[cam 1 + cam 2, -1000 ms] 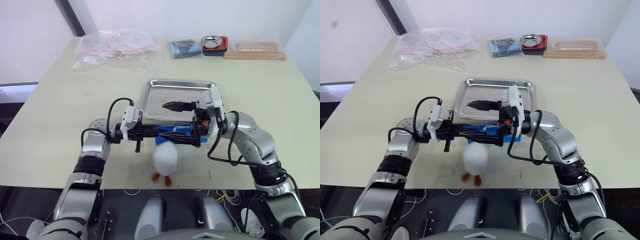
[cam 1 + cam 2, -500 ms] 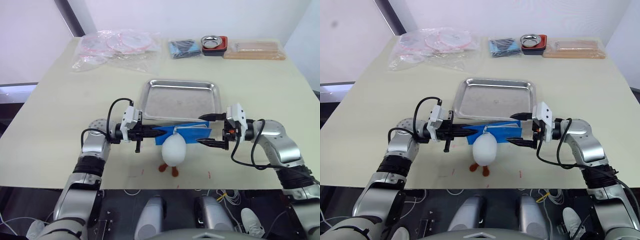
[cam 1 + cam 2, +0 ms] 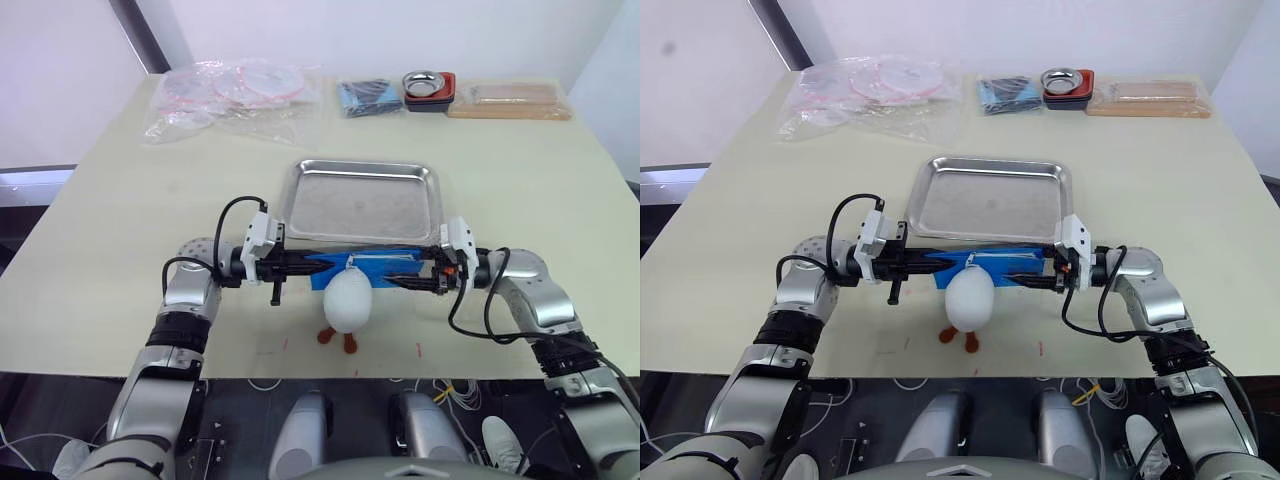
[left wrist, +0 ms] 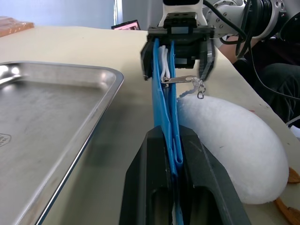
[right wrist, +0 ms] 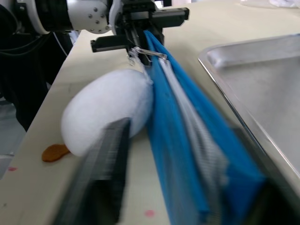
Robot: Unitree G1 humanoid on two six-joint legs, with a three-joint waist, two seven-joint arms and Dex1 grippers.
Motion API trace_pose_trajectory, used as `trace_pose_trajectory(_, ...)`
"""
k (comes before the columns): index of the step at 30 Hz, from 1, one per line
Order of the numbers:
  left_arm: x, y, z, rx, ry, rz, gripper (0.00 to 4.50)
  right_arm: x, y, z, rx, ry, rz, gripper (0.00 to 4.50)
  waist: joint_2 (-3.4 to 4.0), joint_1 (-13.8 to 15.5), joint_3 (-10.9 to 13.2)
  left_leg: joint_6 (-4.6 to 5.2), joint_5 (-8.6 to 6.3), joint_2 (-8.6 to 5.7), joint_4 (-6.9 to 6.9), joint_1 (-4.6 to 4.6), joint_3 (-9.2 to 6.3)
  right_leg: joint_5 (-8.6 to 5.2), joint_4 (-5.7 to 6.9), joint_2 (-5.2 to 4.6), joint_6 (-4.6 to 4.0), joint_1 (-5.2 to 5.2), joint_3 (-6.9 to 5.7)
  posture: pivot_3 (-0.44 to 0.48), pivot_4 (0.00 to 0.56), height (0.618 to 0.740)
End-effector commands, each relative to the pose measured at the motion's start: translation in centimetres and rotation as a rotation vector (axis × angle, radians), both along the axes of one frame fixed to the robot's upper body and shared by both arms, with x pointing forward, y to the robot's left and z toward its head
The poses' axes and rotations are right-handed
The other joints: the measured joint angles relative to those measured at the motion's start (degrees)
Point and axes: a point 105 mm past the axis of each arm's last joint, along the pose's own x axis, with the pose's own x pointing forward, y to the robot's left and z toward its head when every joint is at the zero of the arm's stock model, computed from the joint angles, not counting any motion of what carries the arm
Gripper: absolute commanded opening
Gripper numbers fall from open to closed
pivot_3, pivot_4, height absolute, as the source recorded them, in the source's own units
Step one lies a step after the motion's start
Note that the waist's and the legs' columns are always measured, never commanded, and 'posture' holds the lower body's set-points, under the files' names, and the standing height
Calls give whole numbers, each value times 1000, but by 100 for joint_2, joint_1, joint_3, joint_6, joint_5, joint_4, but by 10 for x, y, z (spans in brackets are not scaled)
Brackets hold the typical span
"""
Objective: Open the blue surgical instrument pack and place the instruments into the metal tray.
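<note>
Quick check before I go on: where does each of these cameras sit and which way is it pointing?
Left and right eye views: on the head, looking forward and down at the table; both arms show, the left holding the blue pack, the right closing on it, just short of the metal tray.
Left wrist view: along the left end effector, shut on the pack, facing the right end effector.
Right wrist view: along the right end effector, its fingers either side of the pack, facing the left one.
Shared: pack, tray, white egg-shaped toy.

one blue pack [image 3: 365, 266], one metal tray [image 3: 363, 199], two hands
</note>
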Motion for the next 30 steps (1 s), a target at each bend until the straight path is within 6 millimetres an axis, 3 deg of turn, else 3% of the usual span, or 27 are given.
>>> trace_pose_trajectory(1, -6, -2, -4, 25, 10, -49, 0, 2, 3, 13, 49, -24, 15, 329, 0, -4, 0, 0, 0, 0, 0, 0, 0, 0, 0, 0, 0, 0, 0, 0, 150, 740)
trace_pose_trajectory(2, -6, -1, -4, 26, 10, -49, 0, 3, 3, 13, 55, -22, 15, 36, 0, -4, 0, 0, 0, 0, 0, 0, 0, 0, 0, 0, 0, 0, 0, 0, 150, 740)
trace_pose_trajectory(14, 1, 4, 0, 17, 0, 22, 0, 2, 4, 11, 56, -20, 24, 36, 0, -19, 0, 0, 0, 1, 0, 1, 0, 0, 1, 1, 0, 0, 1, 0, 150, 740)
trace_pose_trajectory(18, 7, 11, 15, -9, -18, 68, 1436, 1, 2, 11, 53, -22, 28, 0, 0, -24, 0, 0, 0, 1, 0, 2, 0, 0, 2, 2, 0, 0, 0, 0, 150, 740)
trace_pose_trajectory(24, -7, 38, 32, -3, -8, 120, 4440, 1, 1, 9, 42, -25, 22, 0, 0, -115, 1, 0, 0, 3, -1, -1, 0, 0, -1, 1, 0, -1, 0, 0, 150, 740)
trace_pose_trajectory(30, -45, 40, 25, 25, 103, 84, 4477, -1, 2, 5, 39, -20, 27, 0, 0, -136, 2, 0, 0, 3, -2, 0, 4, 0, -1, -2, 0, -1, 5, 0, 150, 740)
